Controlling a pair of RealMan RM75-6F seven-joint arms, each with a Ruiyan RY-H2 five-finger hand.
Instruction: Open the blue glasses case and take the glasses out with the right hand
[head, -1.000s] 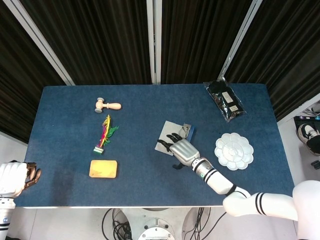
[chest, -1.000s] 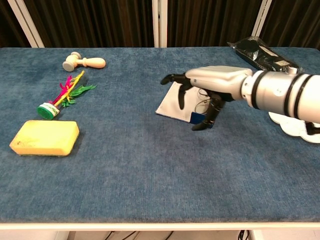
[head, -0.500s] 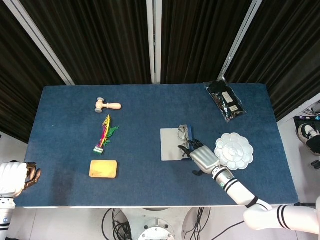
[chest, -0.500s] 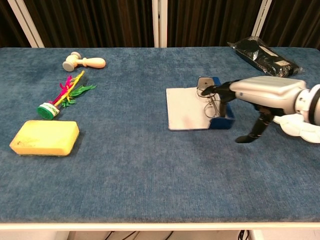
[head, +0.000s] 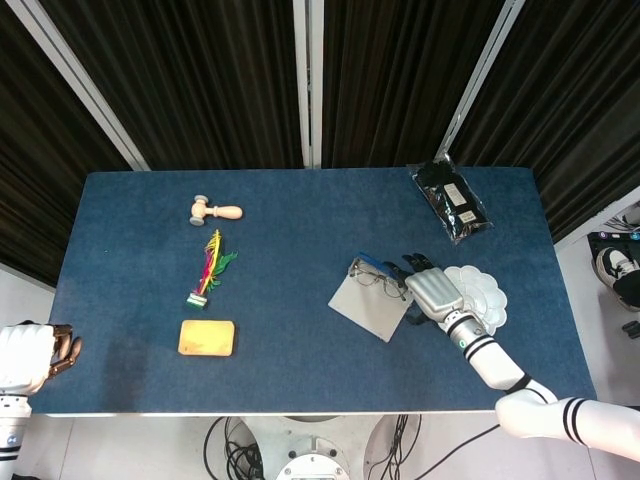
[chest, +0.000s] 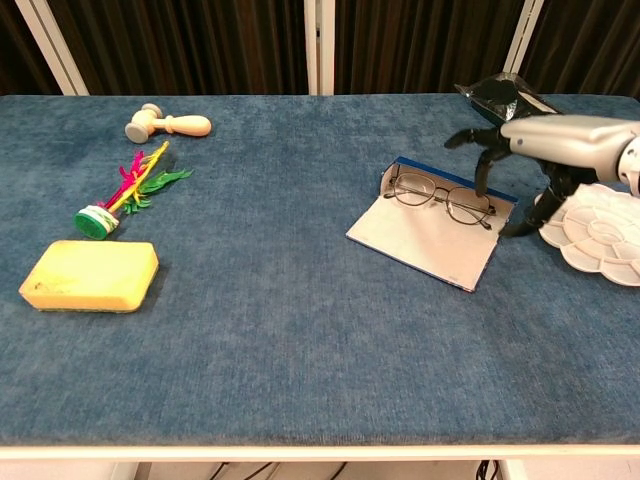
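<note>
Dark curtains behind the blue table (head: 150, 200), the right hand (chest: 545, 150) hovers with fingers spread, holding nothing, beside the glasses (chest: 440, 198) lying on the opened blue glasses case (chest: 425, 240); a clumsy pinch might shove both away.

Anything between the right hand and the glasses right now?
Nothing. In the chest view the right hand hovers at the far right end of the glasses, which lie on the opened blue glasses case; only a short gap separates them.
</note>
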